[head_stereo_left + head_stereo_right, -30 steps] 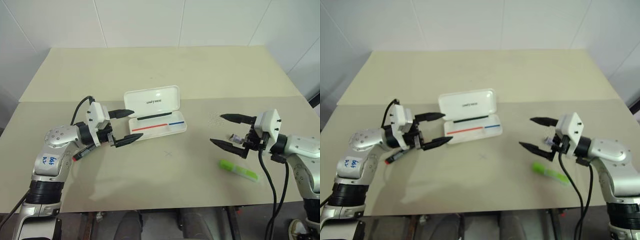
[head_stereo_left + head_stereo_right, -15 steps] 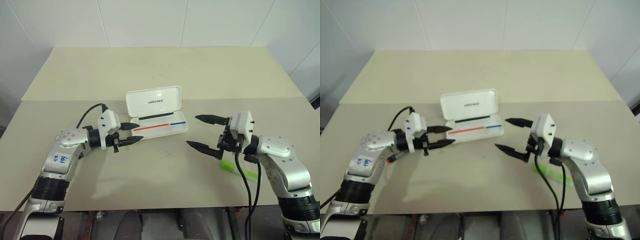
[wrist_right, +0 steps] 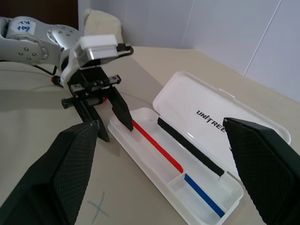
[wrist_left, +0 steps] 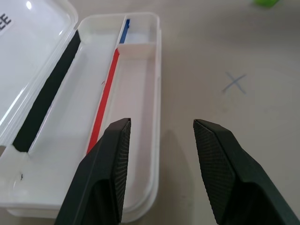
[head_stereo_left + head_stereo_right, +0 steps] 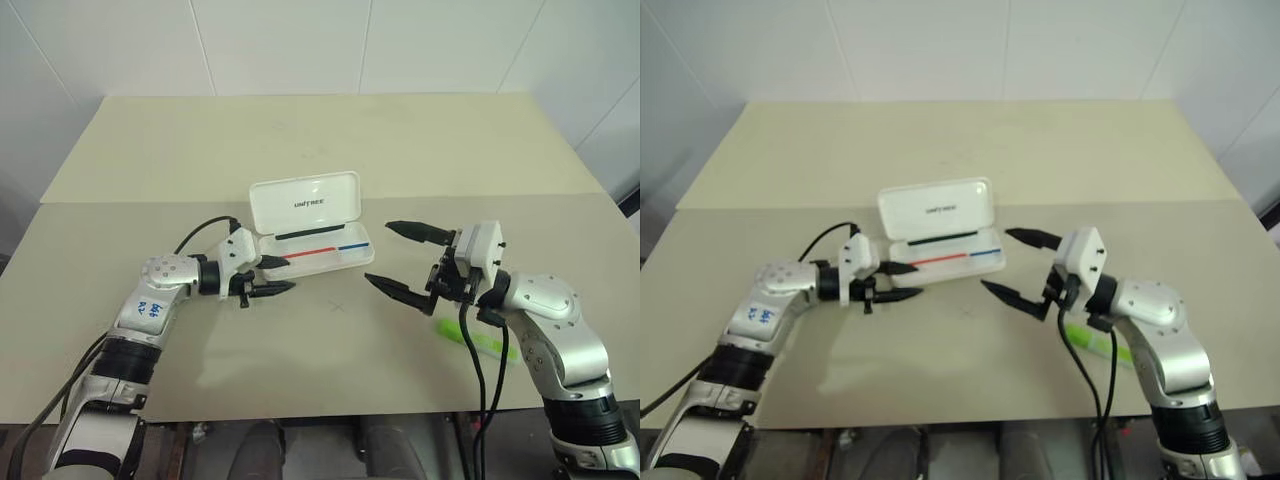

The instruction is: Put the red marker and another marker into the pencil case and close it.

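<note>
The red marker cannot be made out in the head views; a small red spot beside the left arm in the right wrist view is too small to identify. The lime-green marker (image 5: 478, 340) is partly hidden behind the right gripper's cables and forearm, lying on the table to the right of the pencil case and well apart from it; a green corner of it is cut off at the edge of the left wrist view.

One white pencil case (image 5: 318, 248) lies open on the beige table (image 5: 330, 150), its lid raised toward the far side with dark lettering on it, and a red-and-blue line running along its tray. A faint pencilled cross (image 5: 337, 307) marks the table just in front of the case. White tiled walls (image 5: 300, 40) rise behind the table, which shows a seam across its width.

There are two grippers. The left gripper (image 5: 271, 276) sits at the case's left end, its fingers partly apart with nothing between them, one finger over the tray and the other over the table beside the case's front wall. The right gripper (image 5: 401, 260) hangs to the right of the case, fingers spread wide and empty, pointing toward the case.
</note>
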Motion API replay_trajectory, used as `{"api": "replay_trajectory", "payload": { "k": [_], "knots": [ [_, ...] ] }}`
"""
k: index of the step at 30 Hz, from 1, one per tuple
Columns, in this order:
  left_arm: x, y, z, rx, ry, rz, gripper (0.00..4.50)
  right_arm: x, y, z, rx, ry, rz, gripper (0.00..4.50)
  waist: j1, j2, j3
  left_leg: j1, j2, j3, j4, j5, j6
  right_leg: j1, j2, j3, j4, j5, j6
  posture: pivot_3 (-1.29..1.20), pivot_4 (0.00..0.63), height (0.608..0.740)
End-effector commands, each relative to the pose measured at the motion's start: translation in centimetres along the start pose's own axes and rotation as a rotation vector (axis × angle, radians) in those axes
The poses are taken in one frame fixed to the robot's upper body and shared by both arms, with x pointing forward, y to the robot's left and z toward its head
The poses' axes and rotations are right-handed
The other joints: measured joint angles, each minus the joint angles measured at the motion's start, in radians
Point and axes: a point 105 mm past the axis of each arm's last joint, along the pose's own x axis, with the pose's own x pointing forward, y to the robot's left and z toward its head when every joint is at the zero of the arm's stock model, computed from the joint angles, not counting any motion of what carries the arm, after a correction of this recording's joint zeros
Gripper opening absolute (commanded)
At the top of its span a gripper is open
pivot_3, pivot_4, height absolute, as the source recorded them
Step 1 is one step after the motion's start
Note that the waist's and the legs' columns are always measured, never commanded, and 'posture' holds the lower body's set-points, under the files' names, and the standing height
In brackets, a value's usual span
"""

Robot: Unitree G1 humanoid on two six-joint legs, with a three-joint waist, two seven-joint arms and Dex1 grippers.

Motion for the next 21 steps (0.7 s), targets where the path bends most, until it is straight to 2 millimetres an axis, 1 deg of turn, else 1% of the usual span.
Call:
{"api": "replay_trajectory", "payload": {
  "k": [1, 9, 12, 16, 17, 21],
  "knots": [
    [0.1, 0.4, 0.4, 0.036, 0.01, -0.009, 2.23, 0.3, 0.0, 1.7, -0.058, -0.05, -0.005, 4.5, -0.001, 0.0, 0.0, 0.0, 0.0, 0.0, 0.0, 0.0, 0.0, 0.0, 0.0, 0.0, 0.0, 0.0, 0.0, 0.0, 0.15, 0.74],
    [0.1, 0.0, -0.3, 0.031, 0.084, -0.097, 2.23, 0.6, -0.2, 2.5, -0.078, -0.065, -0.001, 4.5, -0.001, 0.0, 0.0, 0.0, 0.0, 0.0, 0.0, 0.0, 0.0, 0.0, 0.0, 0.0, 0.001, 0.001, 0.001, 0.0, 0.15, 0.74],
    [-0.1, -0.3, -0.7, 0.039, 0.121, -0.13, 1.7, 0.6, -0.3, 2.7, -0.084, -0.062, 0.006, 4.5, -0.003, 0.0, 0.0, 0.001, 0.0, 0.0, -0.001, 0.0, 0.0, 0.0, 0.0, 0.0, 0.001, 0.001, 0.001, 0.0, 0.15, 0.74],
    [-0.4, -0.5, -1.3, 0.046, 0.166, -0.149, 0.32, 0.6, -0.5, 3.0, -0.095, -0.061, 0.013, 4.5, -0.006, 0.0, 0.0, 0.002, 0.0, 0.0, -0.002, 0.0, 0.0, 0.0, 0.0, 0.0, 0.001, 0.001, 0.001, 0.0, 0.15, 0.74],
    [-0.4, -0.6, -1.4, 0.045, 0.171, -0.154, 0.04, 0.6, -0.6, 3.1, -0.097, -0.062, 0.014, 4.5, -0.005, 0.0, 0.0, 0.002, 0.0, 0.0, -0.002, 0.0, 0.0, 0.0, 0.0, 0.0, 0.001, 0.001, 0.001, 0.0, 0.15, 0.74],
    [-0.4, -0.7, -1.7, 0.048, 0.2, -0.158, 0.04, 0.6, -0.8, 3.4, -0.106, -0.061, 0.02, 4.5, -0.005, 0.0, 0.0, 0.002, 0.0, 0.0, -0.002, 0.0, 0.0, 0.0, 0.0, 0.0, 0.001, 0.0, 0.002, 0.0, 0.15, 0.74]
  ]
}}
